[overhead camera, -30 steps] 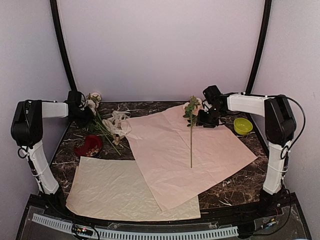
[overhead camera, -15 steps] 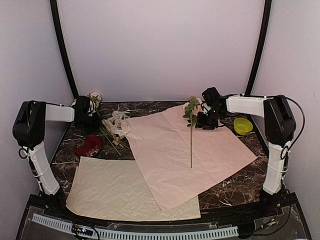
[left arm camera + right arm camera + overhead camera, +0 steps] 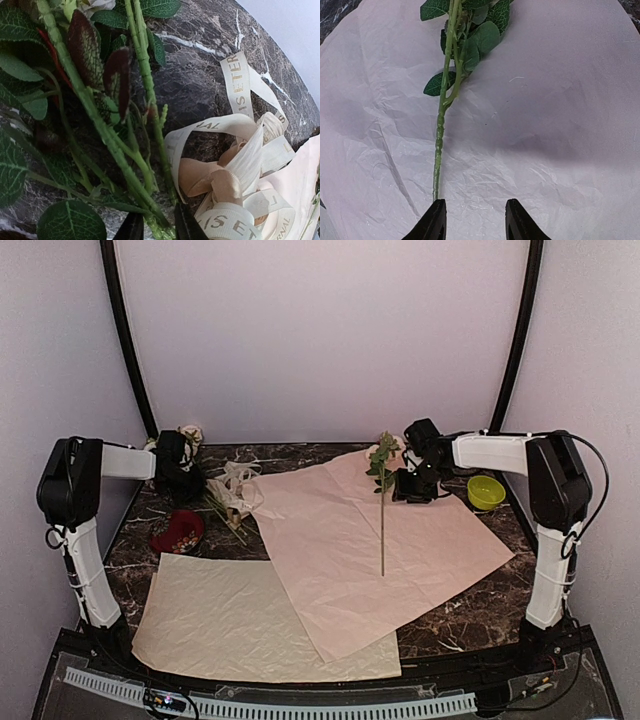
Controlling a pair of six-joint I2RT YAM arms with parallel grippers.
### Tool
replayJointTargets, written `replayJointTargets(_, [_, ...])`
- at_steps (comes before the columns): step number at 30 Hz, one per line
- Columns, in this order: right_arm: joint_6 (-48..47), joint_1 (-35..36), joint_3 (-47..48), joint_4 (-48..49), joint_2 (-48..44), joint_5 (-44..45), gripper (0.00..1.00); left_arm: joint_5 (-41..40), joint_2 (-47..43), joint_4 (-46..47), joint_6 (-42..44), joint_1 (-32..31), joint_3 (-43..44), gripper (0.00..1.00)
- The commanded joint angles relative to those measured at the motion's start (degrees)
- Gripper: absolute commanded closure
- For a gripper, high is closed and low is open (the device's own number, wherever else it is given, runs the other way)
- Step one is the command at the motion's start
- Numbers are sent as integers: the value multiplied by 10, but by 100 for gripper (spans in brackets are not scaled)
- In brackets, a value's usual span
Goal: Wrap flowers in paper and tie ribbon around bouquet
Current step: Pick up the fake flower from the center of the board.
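**Left gripper (image 3: pixel 159 227) opening around flower stems; right gripper (image 3: pixel 474 220) parted, empty**

The stems between the left fingers lie at the table's (image 3: pixel 470 610) far left, just beside the tan ribbon (image 3: pixel 212 184) tangled with cream printed ribbon (image 3: pixel 240 85). The right gripper hovers over the pink paper (image 3: pixel 560 100), where one leafy stem (image 3: pixel 440 130) lies.
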Motion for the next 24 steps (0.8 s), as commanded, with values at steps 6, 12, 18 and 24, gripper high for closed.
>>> replayJointTargets(6, [-5,5,-11,8,-16,-3,59,-18,21,-44,38,-3,50,75])
replayJointTargets(12, [-12,4,-12,3,-23,-5,59,-8,50,-68,46,-2,64,74])
replayJointTargets(18, [-15,4,-17,7,-24,-9,59,-12,57,-76,50,-3,72,79])
replayJointTargets(24, [-18,4,-17,3,-25,-11,59,-16,47,-102,54,-2,81,91])
